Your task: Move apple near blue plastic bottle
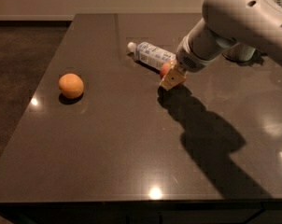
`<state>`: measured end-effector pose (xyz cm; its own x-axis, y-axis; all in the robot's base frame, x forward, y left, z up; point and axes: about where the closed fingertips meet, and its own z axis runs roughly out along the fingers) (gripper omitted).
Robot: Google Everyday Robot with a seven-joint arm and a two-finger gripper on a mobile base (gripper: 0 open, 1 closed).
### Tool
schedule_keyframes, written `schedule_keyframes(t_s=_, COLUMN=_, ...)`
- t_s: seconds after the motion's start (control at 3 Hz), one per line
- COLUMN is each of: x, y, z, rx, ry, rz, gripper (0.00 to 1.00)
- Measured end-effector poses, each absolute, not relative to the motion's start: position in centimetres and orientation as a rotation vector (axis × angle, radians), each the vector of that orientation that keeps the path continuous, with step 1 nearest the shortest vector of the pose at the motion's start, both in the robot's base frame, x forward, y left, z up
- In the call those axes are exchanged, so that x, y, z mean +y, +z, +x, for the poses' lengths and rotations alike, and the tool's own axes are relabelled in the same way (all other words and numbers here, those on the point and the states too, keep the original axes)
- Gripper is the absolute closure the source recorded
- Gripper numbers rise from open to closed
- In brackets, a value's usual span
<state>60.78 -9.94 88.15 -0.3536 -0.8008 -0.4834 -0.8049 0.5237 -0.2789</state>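
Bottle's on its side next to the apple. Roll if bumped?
Likely: the blue plastic bottle lies sideways on a glossy table, so a nudge should roll it. Small plastic, probably light. The pincer holds the apple right beside it.

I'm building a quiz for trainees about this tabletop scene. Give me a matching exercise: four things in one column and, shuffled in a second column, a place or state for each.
Things:
1. apple
2. blue plastic bottle
3. orange
4. hand

Places or states:
a. lying on its side, cap pointing left
b. alone on the left part of the table
c. closed on a fruit, right of centre
d. red, held just beside the bottle

Pairs: 1-d, 2-a, 3-b, 4-c.
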Motion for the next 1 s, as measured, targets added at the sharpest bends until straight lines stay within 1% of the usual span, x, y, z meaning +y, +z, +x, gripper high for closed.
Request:
schedule_keyframes(t_s=0.33, x=-11.0, y=86.8, z=62.7, rx=2.267, ry=0.018, rz=-1.227, gripper=1.00)
schedule_keyframes(t_s=0.67, x=-11.4, y=85.7, z=63.3, rx=2.307, ry=0.016, rz=-1.156, gripper=0.82)
schedule_keyframes(t_s=1.0, x=-11.4, y=85.0, z=63.0, rx=2.314, ry=0.023, rz=-1.124, gripper=0.50)
